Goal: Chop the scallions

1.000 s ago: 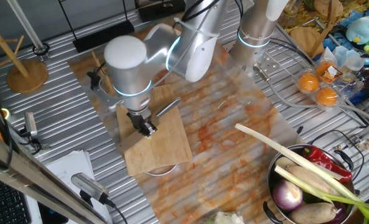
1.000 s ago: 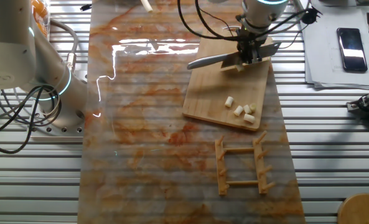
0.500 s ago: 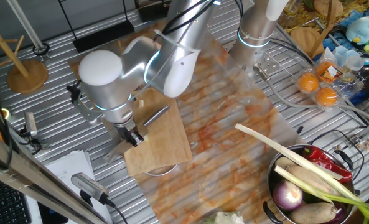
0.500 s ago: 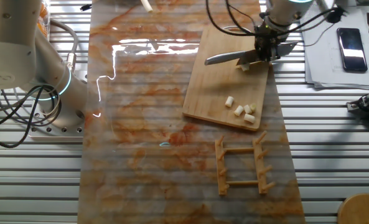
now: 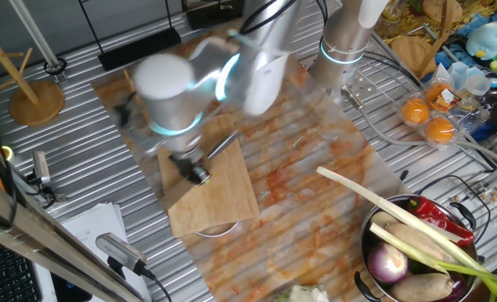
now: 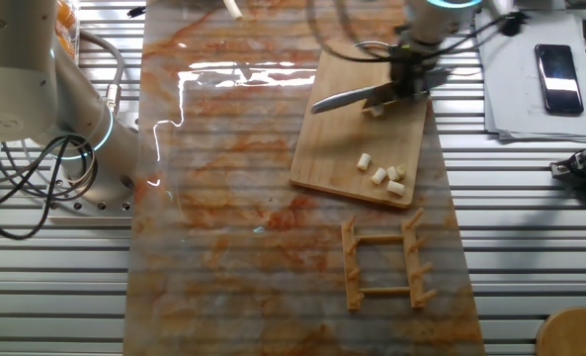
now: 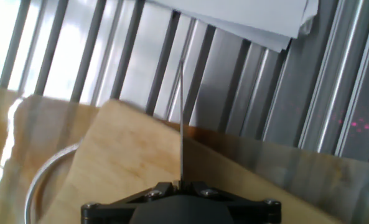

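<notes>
Knife [image 6: 357,96] sits clamped in my end effector [image 6: 407,83], fingers closed tight on the blade, blade reaching out upright over the far end of the cutting board [image 6: 347,148]. In the hand view the blade [image 7: 182,118] shows edge-on as a thin line running straight ahead from my fingers, above the board's corner [image 7: 128,162], with the ribbed metal surface [image 7: 259,106] and a stack of white paper [image 7: 246,18] beyond. My arm is blurred in one fixed view, where my end effector [image 5: 194,171] hangs over the board [image 5: 210,197]. The scallions [image 6: 382,174] lie as a few short pale chunks near the board's opposite end, well apart from the blade; one more pale piece [image 6: 375,110] sits just below the blade near my fingers. A wooden rack [image 6: 383,260] lies just beside the board on the stained mat [image 6: 223,198].
</notes>
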Motion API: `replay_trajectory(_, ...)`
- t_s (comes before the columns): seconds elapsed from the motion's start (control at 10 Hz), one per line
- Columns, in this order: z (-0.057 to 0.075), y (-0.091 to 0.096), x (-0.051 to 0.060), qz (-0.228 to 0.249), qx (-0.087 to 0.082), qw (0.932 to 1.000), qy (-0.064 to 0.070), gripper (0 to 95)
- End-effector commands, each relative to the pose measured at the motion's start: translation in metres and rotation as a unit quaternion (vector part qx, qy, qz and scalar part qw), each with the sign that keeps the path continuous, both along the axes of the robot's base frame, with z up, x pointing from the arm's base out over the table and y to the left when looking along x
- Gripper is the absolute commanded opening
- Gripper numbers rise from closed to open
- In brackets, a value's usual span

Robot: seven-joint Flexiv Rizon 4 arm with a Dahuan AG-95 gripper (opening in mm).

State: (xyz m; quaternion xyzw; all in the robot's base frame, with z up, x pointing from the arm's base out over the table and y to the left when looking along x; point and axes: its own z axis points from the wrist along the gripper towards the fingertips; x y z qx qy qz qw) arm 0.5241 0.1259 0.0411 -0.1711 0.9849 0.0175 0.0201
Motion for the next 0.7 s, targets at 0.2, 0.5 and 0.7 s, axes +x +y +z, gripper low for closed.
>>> replay_trajectory(0.2, -0.074, 0.001, -0.004, 0.008, -0.001, 0.9999, -0.014, 0.0)
replay_trajectory(0.5, -0.082, 0.001, -0.002, 0.006, -0.001, 0.9998, -0.017, 0.0)
replay_trajectory(0.7, -0.076, 0.005, 0.016, 0.013, -0.007, 0.9998, -0.011, 0.0)
